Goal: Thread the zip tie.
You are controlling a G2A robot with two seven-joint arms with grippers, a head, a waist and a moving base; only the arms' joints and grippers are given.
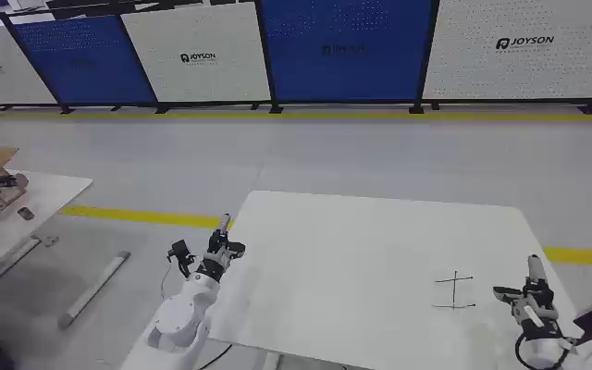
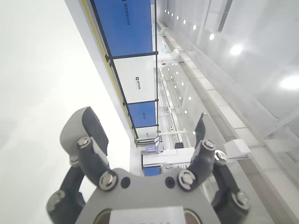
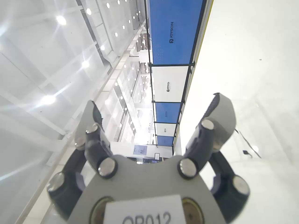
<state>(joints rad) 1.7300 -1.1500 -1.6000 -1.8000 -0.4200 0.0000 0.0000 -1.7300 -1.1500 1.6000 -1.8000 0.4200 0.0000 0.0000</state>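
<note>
Both arms sit at the near edge of the white rectangular tabletop [image 1: 351, 259], and nothing is in hand. The left gripper [image 2: 144, 115] is released, its dark-padded fingers spread wide around empty air. The right gripper [image 3: 155, 100] is just as wide and holds nothing.

The thin black plastic zip tie [image 1: 455, 277] lies flat on the right part of the tabletop, toward the near edge. From above it reads as fine dark lines: two running left to right, one crossing them near to far. I can't tell whether that is one strip or several. In the right wrist view, a dark strip with a small blocky end shows on the tabletop beside one finger.

What I'd steer by is this: the zip tie lies near the right gripper, just to its left, with the longer lines pointing roughly at it. The left gripper is well apart, across the tabletop. I judge threading hasn't begun and the right arm should pick first.
</note>
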